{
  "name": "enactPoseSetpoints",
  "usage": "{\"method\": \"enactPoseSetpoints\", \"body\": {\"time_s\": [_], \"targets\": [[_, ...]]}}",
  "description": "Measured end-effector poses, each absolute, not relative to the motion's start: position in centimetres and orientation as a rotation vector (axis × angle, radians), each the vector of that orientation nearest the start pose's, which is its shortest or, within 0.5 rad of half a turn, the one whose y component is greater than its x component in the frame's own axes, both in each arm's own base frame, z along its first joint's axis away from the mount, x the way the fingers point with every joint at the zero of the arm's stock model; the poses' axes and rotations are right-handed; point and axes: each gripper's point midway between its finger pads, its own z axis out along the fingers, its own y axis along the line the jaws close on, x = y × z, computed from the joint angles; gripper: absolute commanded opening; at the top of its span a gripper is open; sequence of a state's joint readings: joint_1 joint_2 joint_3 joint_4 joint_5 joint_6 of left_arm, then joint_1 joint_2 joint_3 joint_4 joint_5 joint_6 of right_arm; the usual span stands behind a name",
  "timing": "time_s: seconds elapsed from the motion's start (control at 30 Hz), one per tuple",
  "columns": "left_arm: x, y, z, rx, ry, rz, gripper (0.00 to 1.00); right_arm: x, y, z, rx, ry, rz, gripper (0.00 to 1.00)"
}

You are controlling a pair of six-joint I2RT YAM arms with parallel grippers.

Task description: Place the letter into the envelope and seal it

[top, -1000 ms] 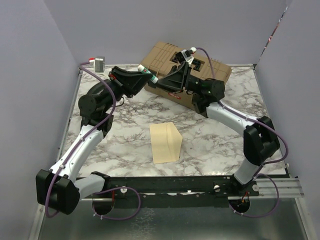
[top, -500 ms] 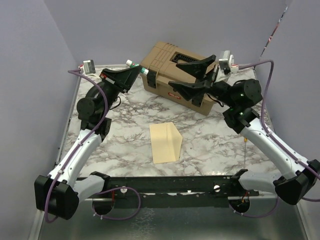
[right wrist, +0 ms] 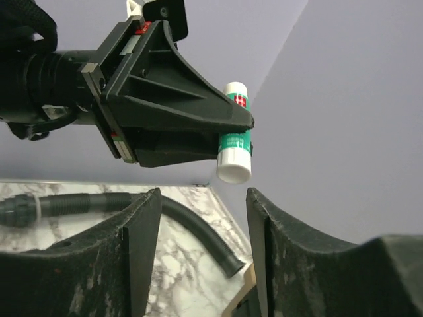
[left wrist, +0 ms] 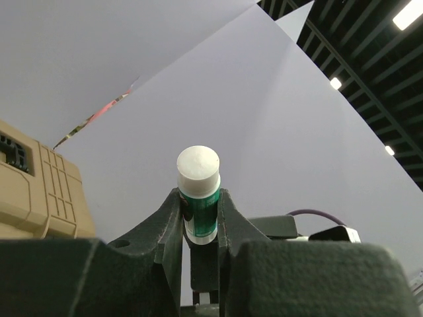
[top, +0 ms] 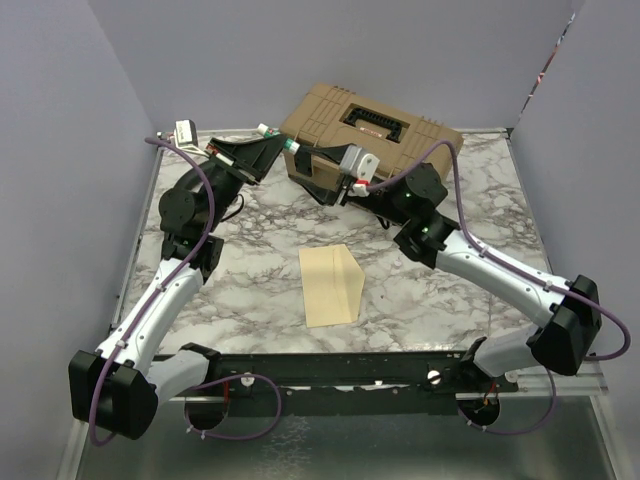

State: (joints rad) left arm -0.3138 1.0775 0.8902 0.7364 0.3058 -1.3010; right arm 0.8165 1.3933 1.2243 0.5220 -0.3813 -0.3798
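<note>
We see the envelope [top: 330,285] lying in the middle of the marble bench [top: 250,290], its right part folded up, well apart from both arms. The left fingers [left wrist: 168,221] hang just left of centre, toward the back of the bench, clamped narrowly on a green glue stick [left wrist: 198,175] whose white end stands clear of them. The right fingers [right wrist: 139,244] are spread wide with nothing between them. They face the glue stick from close by, not touching it. Behind both, at the far edge of the bench, sits the tan toolbox [top: 400,135], its lid closed.
</note>
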Motion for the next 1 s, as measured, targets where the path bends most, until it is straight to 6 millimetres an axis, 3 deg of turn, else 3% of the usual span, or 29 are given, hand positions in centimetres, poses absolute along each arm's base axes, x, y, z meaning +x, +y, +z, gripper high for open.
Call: {"method": "enactPoseSetpoints", "body": {"time_s": [0.2,0.4,0.57,0.63,0.73,1.0], "targets": [[30.6,-19.5,46.3,-0.284,1.189,-1.598,0.00,29.0,38.1,44.5,-0.942,0.802,0.550,0.52],[30.6,-19.5,46.3,-0.286,1.192,-1.599,0.00,29.4,37.9,46.3,-0.892,0.779,0.517,0.38],[30.6,-19.5,46.3,-0.288,1.194,-1.600,0.00,29.7,38.6,45.8,-0.902,0.785,0.517,0.35],[30.6,-19.6,46.3,-0.288,1.198,-1.600,0.00,29.9,38.8,45.6,-0.904,0.788,0.517,0.26],[30.6,-19.6,46.3,-0.283,1.200,-1.598,0.00,30.0,38.9,45.5,-0.901,0.795,0.525,0.02],[29.9,-19.3,47.2,-0.233,1.168,-1.561,0.00,29.4,39.3,46.3,-0.841,0.915,0.699,0.00]]}}
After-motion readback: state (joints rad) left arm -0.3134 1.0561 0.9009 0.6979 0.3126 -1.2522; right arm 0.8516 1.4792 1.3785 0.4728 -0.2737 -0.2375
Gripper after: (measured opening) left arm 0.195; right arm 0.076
